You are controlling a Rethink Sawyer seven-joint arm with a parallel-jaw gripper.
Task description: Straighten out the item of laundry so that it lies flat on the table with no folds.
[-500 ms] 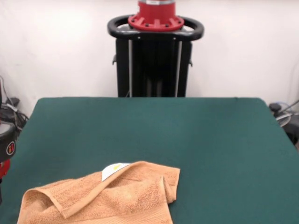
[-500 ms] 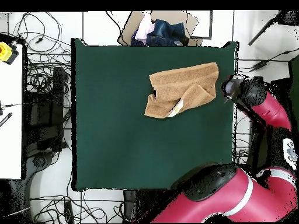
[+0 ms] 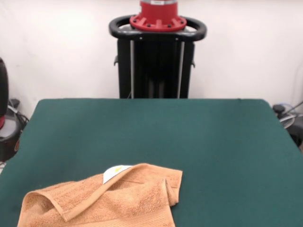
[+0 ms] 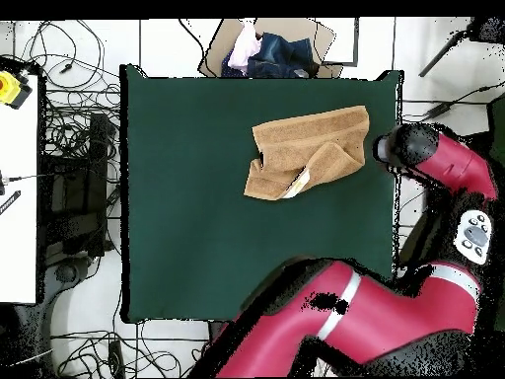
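Observation:
The orange-tan towel (image 3: 106,198) lies crumpled at the table's near left in the front view, with a corner folded over and its white tag (image 3: 115,171) showing. In the overhead view the towel (image 4: 306,151) sits near the green table's (image 4: 197,227) upper right. The arm's end with the gripper (image 4: 388,148) hangs at the table's right edge, just beside the towel and apart from it. A dark part of the arm (image 3: 2,90) shows at the left edge of the front view.
The black pedestal (image 3: 157,56) stands behind the table's (image 3: 199,132) far edge. An open cardboard box of clothes (image 4: 276,49) lies beyond the table's top edge. Cables (image 4: 69,128) and a white bench (image 4: 18,197) are to the left.
The arm has swung: its red links now reach over the table's lower right corner, and the part of it at the front view's left edge has shifted. The towel has not moved.

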